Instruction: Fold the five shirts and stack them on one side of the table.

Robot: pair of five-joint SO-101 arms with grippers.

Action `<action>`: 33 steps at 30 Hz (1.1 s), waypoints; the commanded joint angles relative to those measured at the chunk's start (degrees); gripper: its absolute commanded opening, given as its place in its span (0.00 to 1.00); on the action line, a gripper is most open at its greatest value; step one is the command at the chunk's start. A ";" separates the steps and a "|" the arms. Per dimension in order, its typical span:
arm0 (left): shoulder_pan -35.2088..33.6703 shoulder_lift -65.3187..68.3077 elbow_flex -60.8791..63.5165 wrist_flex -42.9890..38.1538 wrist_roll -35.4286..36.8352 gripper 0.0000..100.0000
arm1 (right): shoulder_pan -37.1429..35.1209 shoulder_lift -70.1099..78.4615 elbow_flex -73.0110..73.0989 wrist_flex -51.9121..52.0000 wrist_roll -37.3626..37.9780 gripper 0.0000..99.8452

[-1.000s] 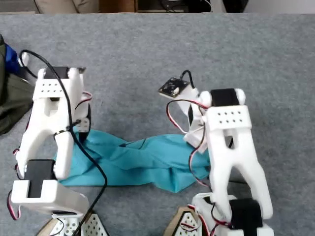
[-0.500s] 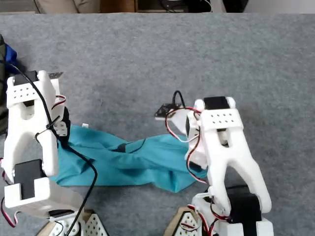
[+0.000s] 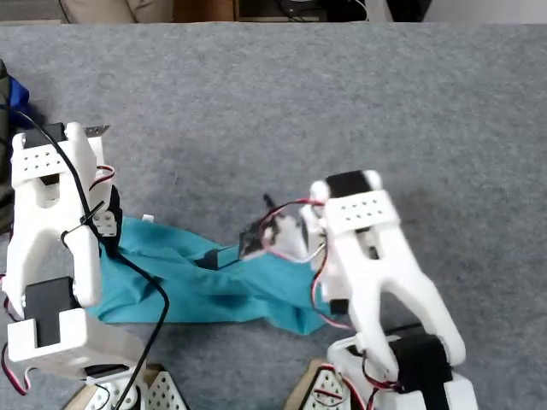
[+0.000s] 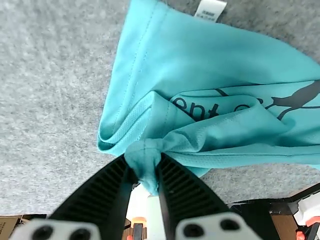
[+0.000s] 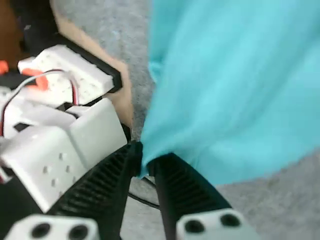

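a teal shirt (image 3: pixel 205 282) lies bunched into a long, rumpled strip on the grey table (image 3: pixel 359 94). it sits close to the edge where the two arms are mounted and runs along that edge from one arm to the other. its left end lies under the left arm (image 3: pixel 51 213), near the table's left edge. its right end reaches the right arm (image 3: pixel 367 256), about halfway along the mounting edge.

the left claw (image 4: pixel 145 170) is closed almost all the way. its two black ribbed fingers (image 4: pixel 107 187) pinch a small knot of the shirt's cloth, at a corner where several folds meet. from that grip the shirt spreads out over the table in doubled layers. a white label (image 4: pixel 210 9) at the shirt's far hem rests on the grey surface, and black print (image 4: pixel 295 97) runs across one fold.

the right claw (image 5: pixel 146 162) is also pressed nearly together. it holds an edge of the shirt between its black ribbed fingers (image 5: pixel 182 190). the cloth spreads away from that grip as a broad, smooth sheet, with grey table showing past its edge. whether that part is lifted off the table i cannot tell. white arm parts (image 5: pixel 65 135) sit just beside the claw. in the high view this arm leans over the right part of the strip, with its black and red wires (image 3: pixel 282 224) above the cloth.

a dark bundle of cloth (image 3: pixel 7 94) lies at the table's left edge, beyond the left arm and apart from the shirt.
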 commanded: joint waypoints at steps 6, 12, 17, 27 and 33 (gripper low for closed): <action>-0.35 -2.68 -0.70 0.62 -0.44 0.02 | -16.75 -0.04 7.34 0.26 5.89 0.06; -0.35 -2.59 -0.70 0.62 -0.53 0.02 | -22.37 -4.62 7.96 -1.14 5.89 0.22; -0.35 -2.68 -0.79 0.62 -0.53 0.02 | -21.14 -12.09 7.25 1.41 5.89 0.27; -0.62 -2.24 -5.27 0.62 -0.53 0.02 | -7.16 -21.14 1.36 1.93 5.89 0.27; -0.44 -2.24 -5.27 0.62 -0.44 0.02 | 1.63 -21.23 -6.37 1.76 5.63 0.27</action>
